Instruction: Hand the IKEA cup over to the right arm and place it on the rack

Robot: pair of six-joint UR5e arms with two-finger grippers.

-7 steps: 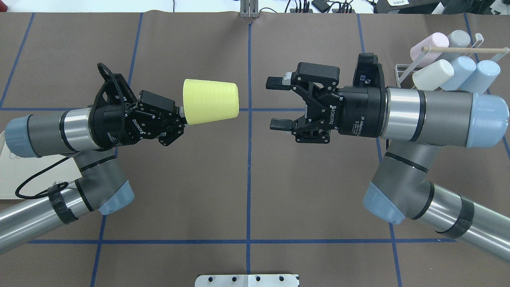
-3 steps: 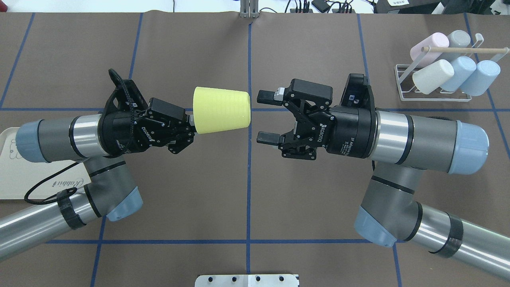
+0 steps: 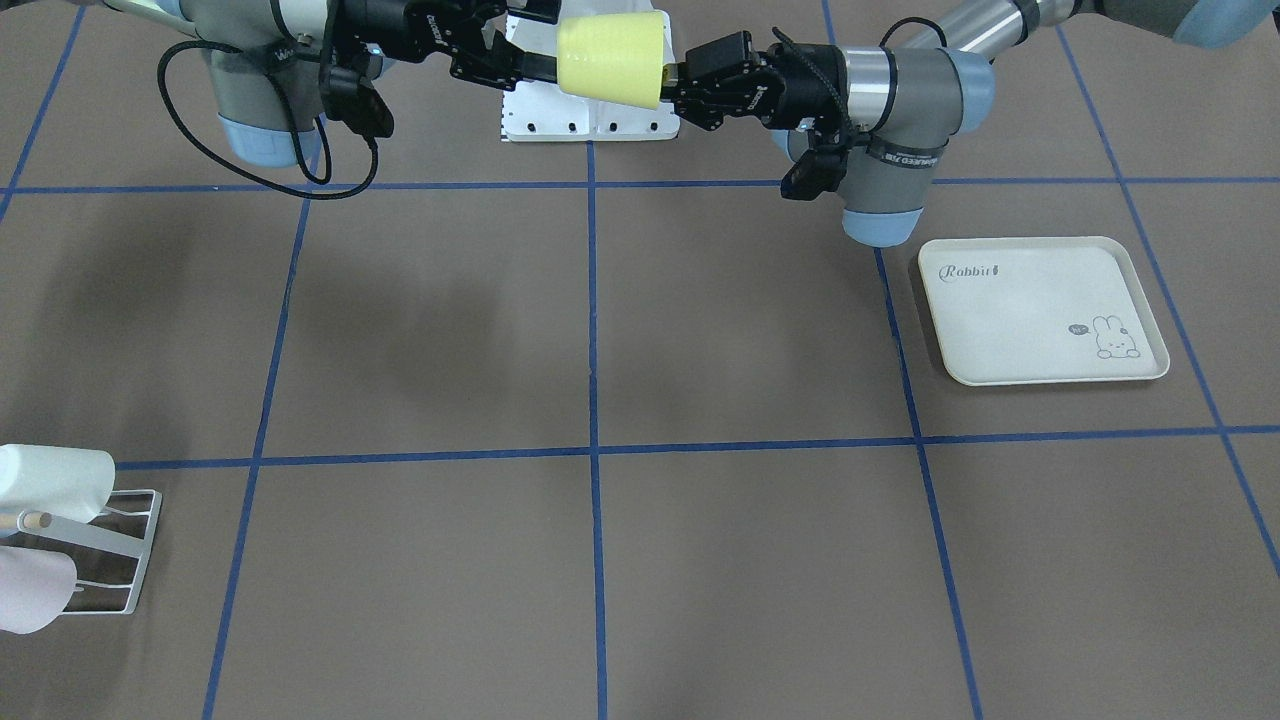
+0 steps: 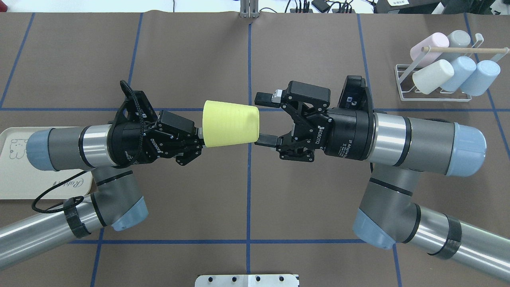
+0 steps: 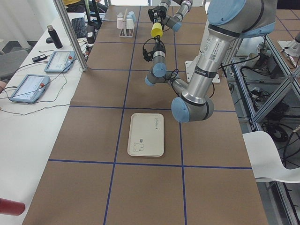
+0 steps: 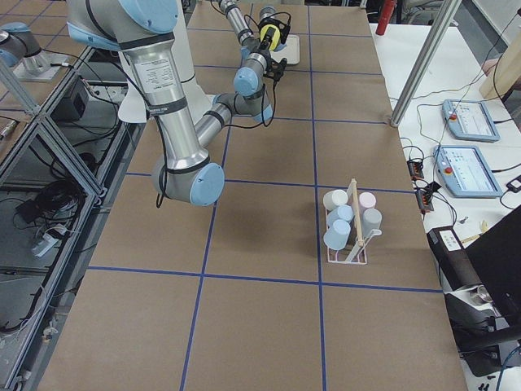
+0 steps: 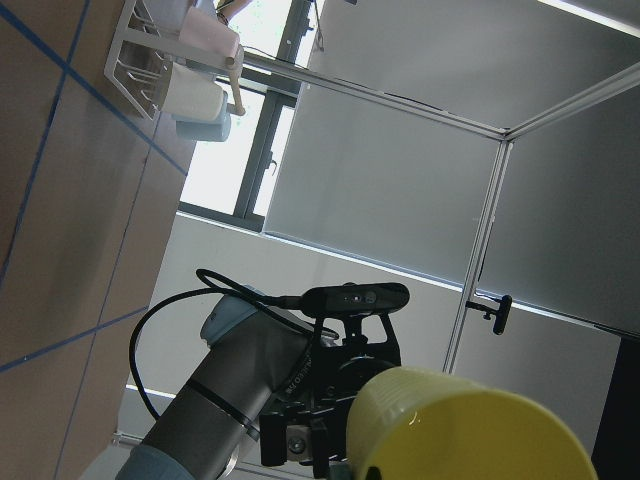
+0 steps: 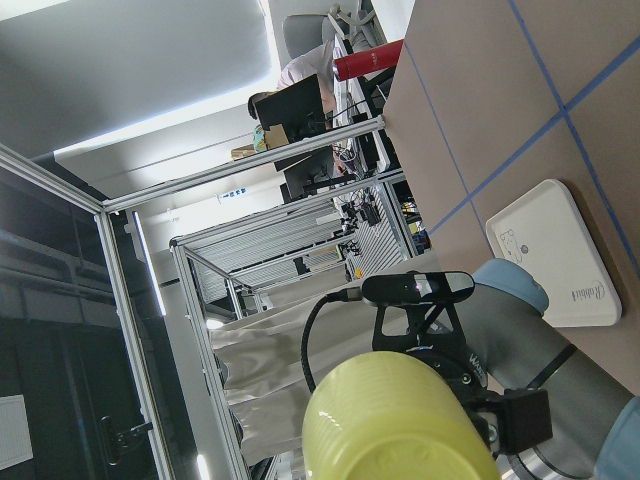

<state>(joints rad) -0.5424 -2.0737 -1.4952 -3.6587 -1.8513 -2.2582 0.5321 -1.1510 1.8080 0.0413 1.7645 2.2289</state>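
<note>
Two arms meet nose to nose over the middle of the bench (image 4: 247,191), with the yellow IKEA cup (image 4: 231,124) between them. The cup lies on its side in the air, clear of the bench: its wide end points toward the robot's left, and its narrower base points toward the right, just reaching the centre blue tape line (image 4: 248,207).

The left pincer (image 4: 199,138) is drawn narrow, clamped on the cup at its wide end, and it alone carries the cup. The right pincer (image 4: 263,119) is spread wide, one fingertip on each side of the base end. From overhead the far fingertip sits just beside the cup's edge and the near one meets its lower corner — whether either actually touches cannot be told. In the right wrist view the cup fills the lower middle, with the left arm behind it.

Well apart, at the bench's far right corner, stands the white wire rack (image 4: 398,81) with its wooden dowel (image 4: 462,50) across the top. Five pastel cups (image 4: 433,75) lean on its prongs — pink, grey, cream and two pale blue. On the robot's left lies the cream rabbit-print tray (image 3: 1040,310), flat on the bench.
</note>
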